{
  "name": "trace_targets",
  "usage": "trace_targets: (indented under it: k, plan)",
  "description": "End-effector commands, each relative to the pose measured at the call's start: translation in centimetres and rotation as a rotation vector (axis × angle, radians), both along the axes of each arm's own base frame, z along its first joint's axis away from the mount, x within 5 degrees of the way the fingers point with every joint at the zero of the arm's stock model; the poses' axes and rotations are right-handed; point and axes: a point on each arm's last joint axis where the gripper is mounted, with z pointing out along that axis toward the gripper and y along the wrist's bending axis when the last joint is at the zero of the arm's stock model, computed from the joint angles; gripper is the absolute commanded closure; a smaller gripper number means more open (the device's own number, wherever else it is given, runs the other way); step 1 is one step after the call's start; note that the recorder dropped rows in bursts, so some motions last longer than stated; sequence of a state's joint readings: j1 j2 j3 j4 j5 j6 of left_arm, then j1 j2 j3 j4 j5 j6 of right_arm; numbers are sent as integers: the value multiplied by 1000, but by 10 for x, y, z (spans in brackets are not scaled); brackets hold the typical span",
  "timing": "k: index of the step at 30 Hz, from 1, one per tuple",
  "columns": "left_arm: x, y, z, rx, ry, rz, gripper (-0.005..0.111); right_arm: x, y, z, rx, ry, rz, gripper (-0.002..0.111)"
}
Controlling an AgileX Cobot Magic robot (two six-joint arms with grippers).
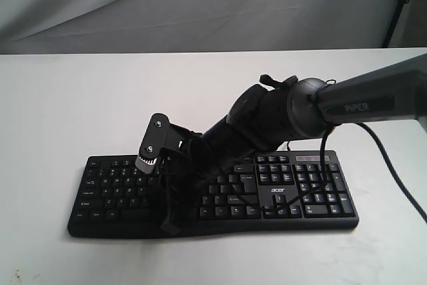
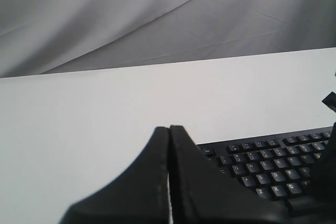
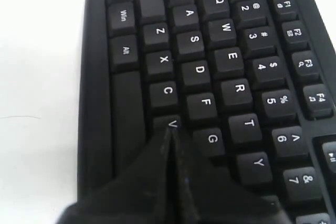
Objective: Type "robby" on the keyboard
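Grey cloth hangs behind a white surface [image 1: 67,98] where the Acer keyboard [image 1: 313,191] lies, its long axis running across the exterior view. The right pincer [image 3: 170,134] is pressed together with its tip at V, and R is two rows away. The left pincer [image 2: 169,129], also pressed together, hangs beside a keyboard corner, farther from the letters. No container shows.

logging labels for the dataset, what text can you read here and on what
"PiPER": right arm.
"acer": keyboard.
"Ctrl", "Shift", "Win", "Alt": its keys.
"Q W E R T Y", "A S D F G", "Z X C V": letter keys.
Other legends: too small or blurred.
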State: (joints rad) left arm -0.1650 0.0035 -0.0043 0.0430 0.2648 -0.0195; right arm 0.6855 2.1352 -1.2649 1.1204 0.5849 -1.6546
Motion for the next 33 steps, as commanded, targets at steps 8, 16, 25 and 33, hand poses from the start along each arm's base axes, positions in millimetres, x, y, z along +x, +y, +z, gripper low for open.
trace_targets:
  k: [8, 16, 25, 33]
  plan:
    - [0, 0, -1, 1, -5, -6, 107, -1, 0, 25, 30, -53, 9, 108]
    - [0, 0, -1, 1, -5, -6, 107, -1, 0, 23, 27, -47, 10, 108]
    - [0, 0, -1, 1, -5, -6, 107, -1, 0, -3, -14, 3, 13, 108]
    - [0, 0, -1, 1, -5, -6, 107, -2, 0, 0, -9, 1, 16, 108]
